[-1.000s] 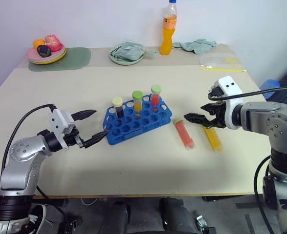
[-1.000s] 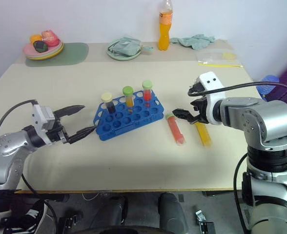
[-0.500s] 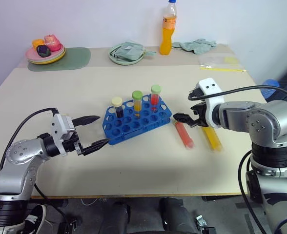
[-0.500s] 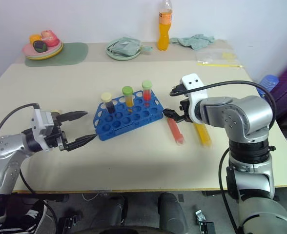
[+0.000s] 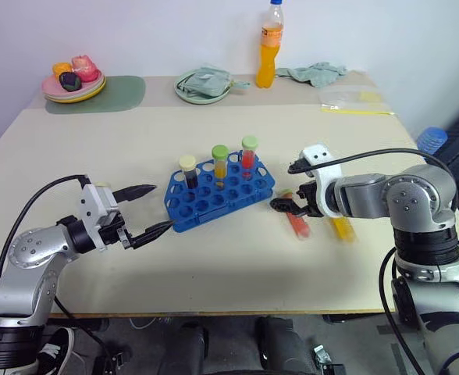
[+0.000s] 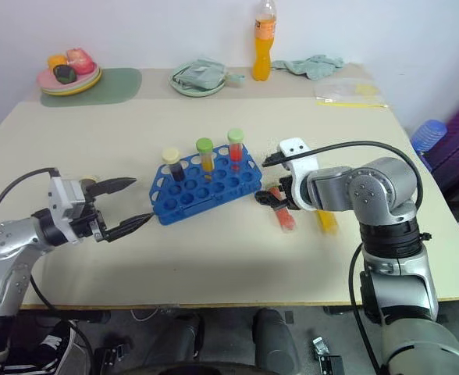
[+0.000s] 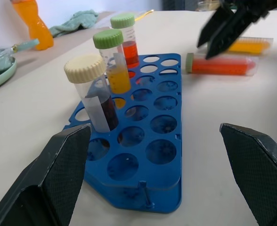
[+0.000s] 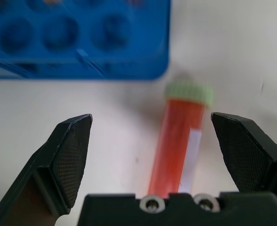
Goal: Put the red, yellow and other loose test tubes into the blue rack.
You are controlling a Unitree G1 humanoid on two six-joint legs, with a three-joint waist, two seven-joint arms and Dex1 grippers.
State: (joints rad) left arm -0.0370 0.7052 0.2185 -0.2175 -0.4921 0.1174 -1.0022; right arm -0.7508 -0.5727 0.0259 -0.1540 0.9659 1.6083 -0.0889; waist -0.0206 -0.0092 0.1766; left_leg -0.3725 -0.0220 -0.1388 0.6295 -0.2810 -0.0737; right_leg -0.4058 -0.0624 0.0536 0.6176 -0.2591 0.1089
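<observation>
The blue rack [image 5: 218,195] stands mid-table with three capped tubes upright in its second row from the back. A red test tube [image 5: 298,224] with a green cap lies just right of the rack, and a yellow test tube [image 5: 343,229] lies beside it, farther right. My right gripper [image 5: 286,205] is open and tilted down over the red tube's cap end; in the right wrist view the red tube [image 8: 176,150] lies between the spread fingers, untouched. My left gripper [image 5: 147,212] is open and level, just left of the rack, holding nothing. The left wrist view faces the rack [image 7: 143,155].
At the table's back are an orange drink bottle [image 5: 269,45], a green plate with a cloth [image 5: 203,84], a plate of toy food [image 5: 73,80] on a green mat, a teal cloth [image 5: 315,73] and a plastic bag [image 5: 353,99].
My right gripper has come down and to the left, from above the yellow tube to over the red tube's cap end, and rolled. The left gripper has stayed beside the rack.
</observation>
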